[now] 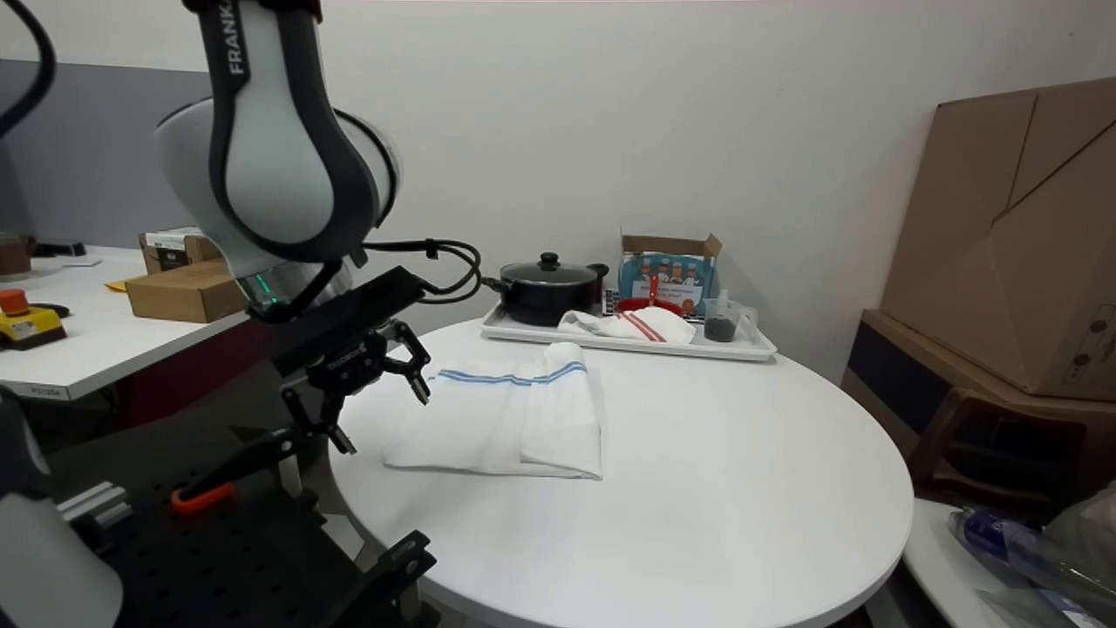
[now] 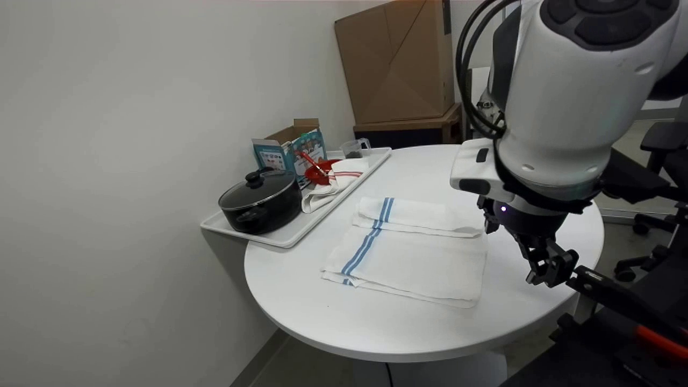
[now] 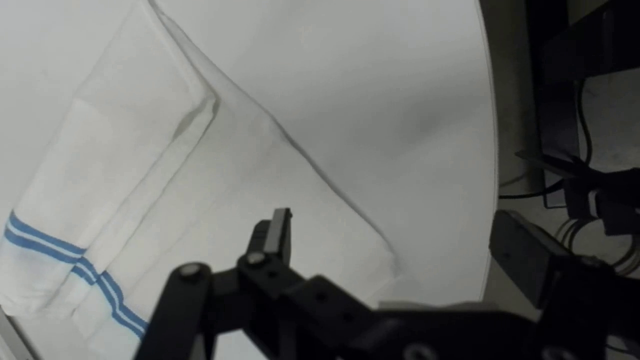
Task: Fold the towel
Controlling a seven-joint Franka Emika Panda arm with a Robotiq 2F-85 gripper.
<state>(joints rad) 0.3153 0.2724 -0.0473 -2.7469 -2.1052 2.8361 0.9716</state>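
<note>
Probably between folds. Got towel (image 2: 414, 263) flat on counter (image 1: 741, 488), with one end turned over. Holding nothing in gripper (image 1: 385, 424), spread wide, raised near counter edge. Next, likely: align to unfolded end, lower, pinch rim, carry across.

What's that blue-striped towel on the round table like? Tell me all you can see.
The towel looks like thin white cloth with paired blue stripes. It lies flat and partly folded on the white table: one side is turned back as a flap, and a lower layer peeks out along another edge. The open jaws appear not to touch it.
</note>
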